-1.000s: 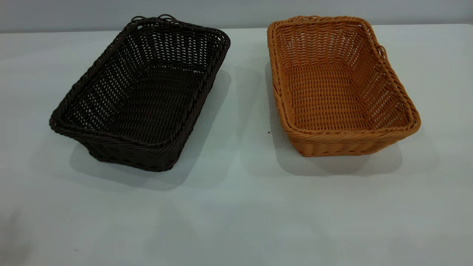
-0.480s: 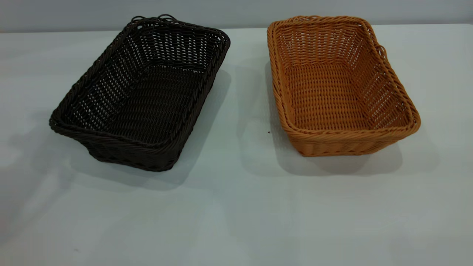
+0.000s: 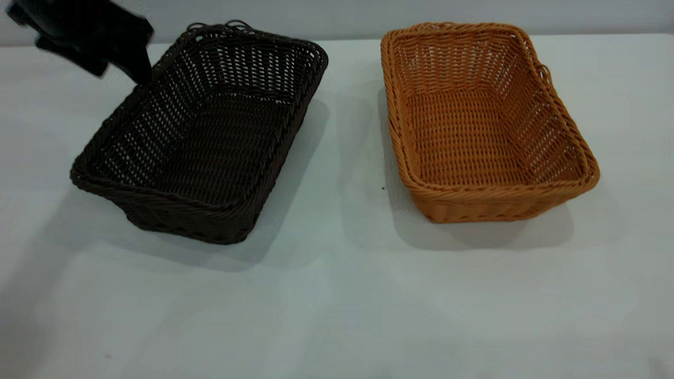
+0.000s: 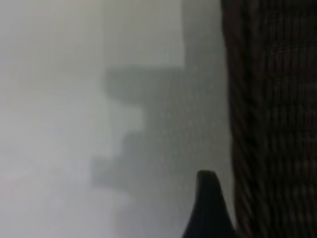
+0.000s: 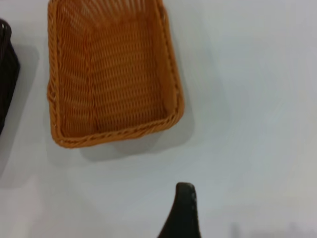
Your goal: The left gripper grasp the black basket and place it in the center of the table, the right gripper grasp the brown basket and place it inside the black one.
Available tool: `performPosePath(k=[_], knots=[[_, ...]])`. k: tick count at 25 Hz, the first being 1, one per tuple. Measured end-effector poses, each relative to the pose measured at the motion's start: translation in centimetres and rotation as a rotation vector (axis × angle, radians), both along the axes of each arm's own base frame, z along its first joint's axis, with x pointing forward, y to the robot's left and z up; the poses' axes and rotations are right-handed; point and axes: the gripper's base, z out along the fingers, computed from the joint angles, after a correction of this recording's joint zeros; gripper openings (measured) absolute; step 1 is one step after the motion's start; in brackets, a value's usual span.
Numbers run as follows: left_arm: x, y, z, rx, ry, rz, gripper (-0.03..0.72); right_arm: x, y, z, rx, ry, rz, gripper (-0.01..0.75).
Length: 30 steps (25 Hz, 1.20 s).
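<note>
Left gripper [image 3: 134,71] sits at the far-left corner of the black basket [image 3: 205,137], just outside its left rim; its fingers are spread. Black basket rests on the left of the tabletop [image 3: 337,295], brown basket [image 3: 484,121] on the right, well apart, both upright. Right gripper [image 5: 183,213] is above bare tabletop near the brown basket, one finger visible, state unclear.

The left gripper [image 3: 89,39] is blurred and cut off at the frame's top-left corner.
</note>
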Motion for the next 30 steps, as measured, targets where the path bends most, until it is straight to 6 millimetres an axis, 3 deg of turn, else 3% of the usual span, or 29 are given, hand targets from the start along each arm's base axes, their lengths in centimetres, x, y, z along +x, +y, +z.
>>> performPosePath(k=[8,11,13,16,23,30], knots=[[2.2,-0.3,-5.7,0.000,0.064,0.010,0.452,4.6,0.4,-1.4,0.070,0.167,-0.018,0.594],[2.6,-0.9,-7.1,-0.004,0.074,0.007,0.344,7.0,0.5,-1.4,0.093,0.221,-0.027,0.594],[2.8,-1.2,-7.6,-0.004,0.069,0.001,0.224,8.6,0.7,-1.8,0.130,0.268,-0.037,0.594],[3.0,-1.4,-7.4,-0.020,0.059,0.012,0.087,11.1,1.2,-2.7,0.209,0.344,-0.064,0.594],[3.3,-1.5,-5.4,-0.008,0.038,-0.044,0.084,16.3,2.6,-7.5,0.430,0.532,-0.136,0.594],[4.0,-1.5,-2.1,0.028,-0.073,-0.116,0.083,19.4,3.9,-14.2,0.710,0.707,-0.336,0.594]])
